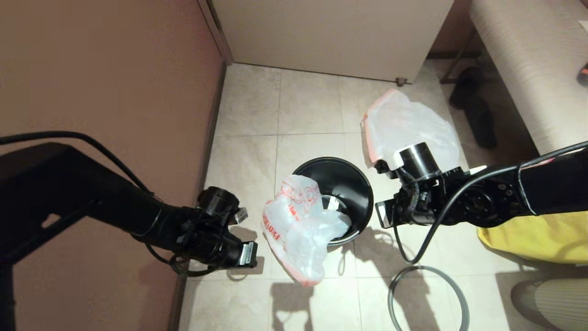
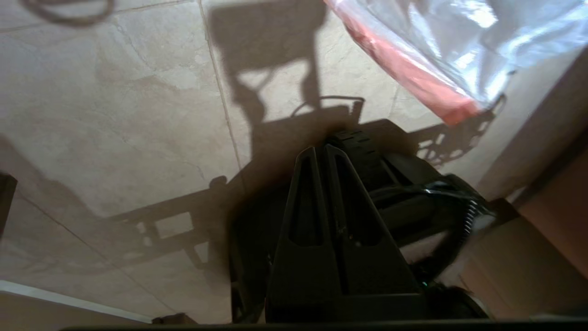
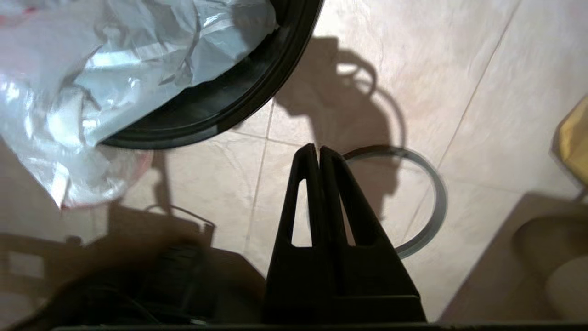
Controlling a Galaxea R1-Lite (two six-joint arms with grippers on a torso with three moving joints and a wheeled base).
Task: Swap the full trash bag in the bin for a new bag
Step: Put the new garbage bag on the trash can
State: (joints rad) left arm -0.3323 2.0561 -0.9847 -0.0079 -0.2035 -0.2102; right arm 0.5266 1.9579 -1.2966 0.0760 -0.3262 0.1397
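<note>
Plastic new bag between end effectors

The bin, a small round black pail with a glossy inside, is seen standing upright on the tiled floor. Its separate thin grey hoop is laid flat on the floor nearer the robot and to its right, apart from the pail. The new bag, translucent white with a pink hem and red printing, is draped crumpled over the pail's left rim, part of it tucked inside and the rest hanging down to the floor. The full trash bag, plain translucent white with a pink-orange hem, is set on the floor just beyond the pail, to its right, bulging.
</note>
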